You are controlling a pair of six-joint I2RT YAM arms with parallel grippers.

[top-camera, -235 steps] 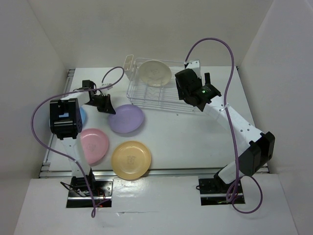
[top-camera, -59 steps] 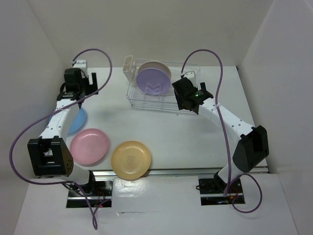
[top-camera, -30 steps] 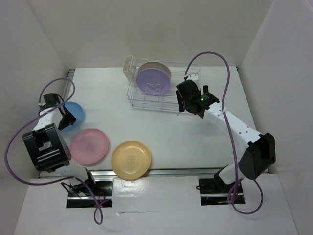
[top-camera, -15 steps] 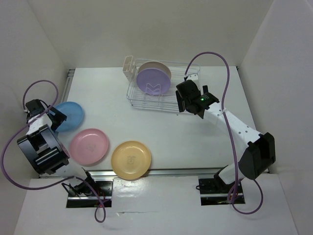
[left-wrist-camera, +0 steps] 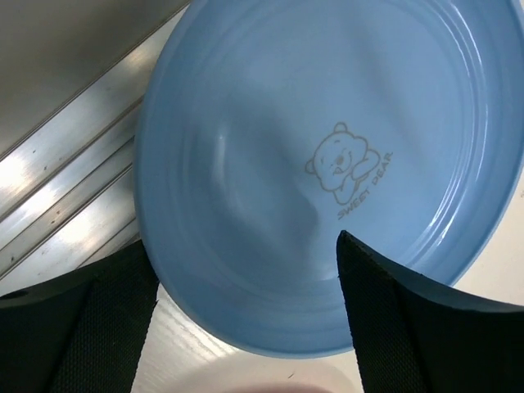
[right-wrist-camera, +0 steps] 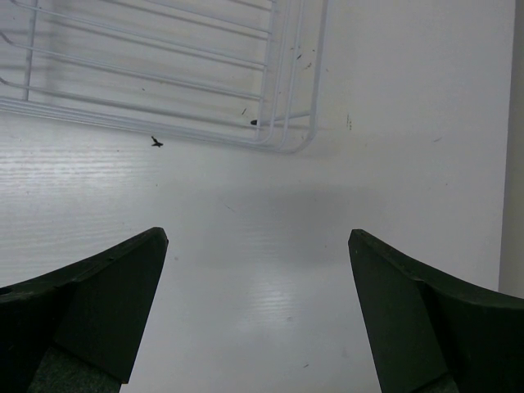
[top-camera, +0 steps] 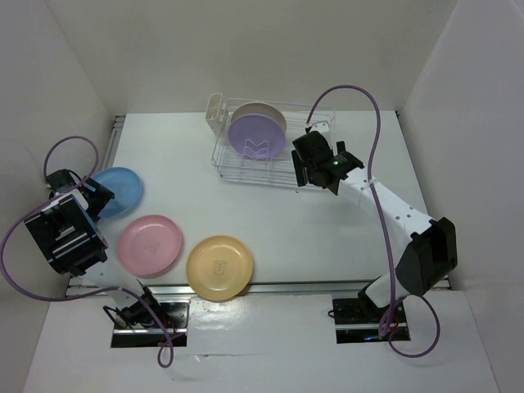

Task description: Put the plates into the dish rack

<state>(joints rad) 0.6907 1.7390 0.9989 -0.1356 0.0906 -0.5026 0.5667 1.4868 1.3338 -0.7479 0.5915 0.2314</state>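
1. Now my left claw point(left-wrist-camera: 244, 246) is spread wide at the blue plate point(left-wrist-camera: 327, 123), on the left of the top view.
2. My right claw point(right-wrist-camera: 258, 237) is spread too, beside the dish rack point(top-camera: 246, 164).
3. The purple plate point(top-camera: 256, 135) and cream plate point(top-camera: 268, 111) stand in it.

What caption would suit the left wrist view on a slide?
Open left claw poised over the near rim of the light blue plate, its bear logo showing.

A: Where was the top camera?
B: High on the near side of the rectangular white wire dish rack point(top-camera: 255, 170), facing down.
A: The wrists?
B: Right looked closely down at a rack corner. Left looked closely at the round light blue plastic plate point(left-wrist-camera: 327, 123), left of the rack.
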